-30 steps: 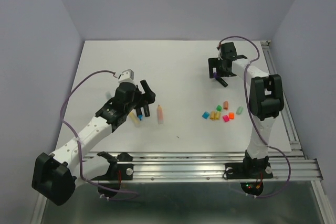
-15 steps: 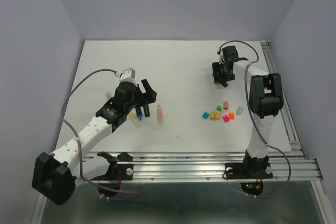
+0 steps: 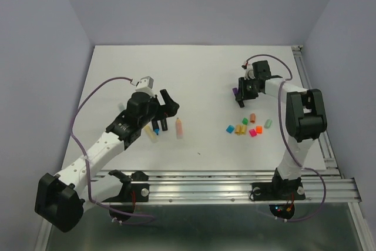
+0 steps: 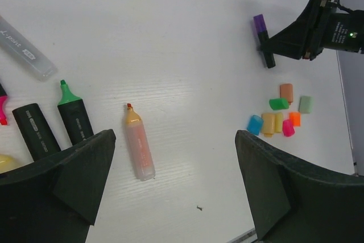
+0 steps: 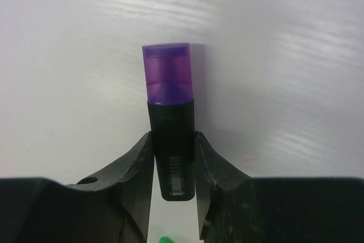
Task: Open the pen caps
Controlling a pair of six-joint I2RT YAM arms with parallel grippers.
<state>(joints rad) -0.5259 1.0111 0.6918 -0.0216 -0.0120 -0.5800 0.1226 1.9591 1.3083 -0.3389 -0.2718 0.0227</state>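
The right jaws are closed tight on a black marker (image 5: 172, 152), with one jaw pressed on each side of its dark barrel. A purple cap (image 5: 168, 72) is fitted on the far end of that marker and sticks out past the jaws. Nothing is gripped around the cap itself. This marker is held over the far right part of the white bench (image 3: 200, 69). Whether it is touching the bench cannot be told. The left jaws are spread very wide, and nothing is held between them. They are hung above the left part of the bench, over some markers. Below them a pale orange marker (image 4: 139, 147) is laid flat with its cap off and its tip showing. Just beside it, to the left, a green-tipped marker (image 4: 73, 119) and a dark marker (image 4: 35, 130) are laid side by side. A clear grey pen (image 4: 25, 48) is seen farther off. A small bunch of loose caps is gathered on the right side of the bench, nearer the front than the purple cap. In it are a blue cap (image 4: 254, 124), a yellow cap (image 4: 268, 123), a green cap (image 4: 278, 103), a brown-orange cap (image 4: 286, 91), a pale green cap (image 4: 305, 104), an orange cap (image 4: 294, 119) and a pink cap (image 4: 288, 127). They are packed close together, some of them touching, and they are kept apart from the purple one.
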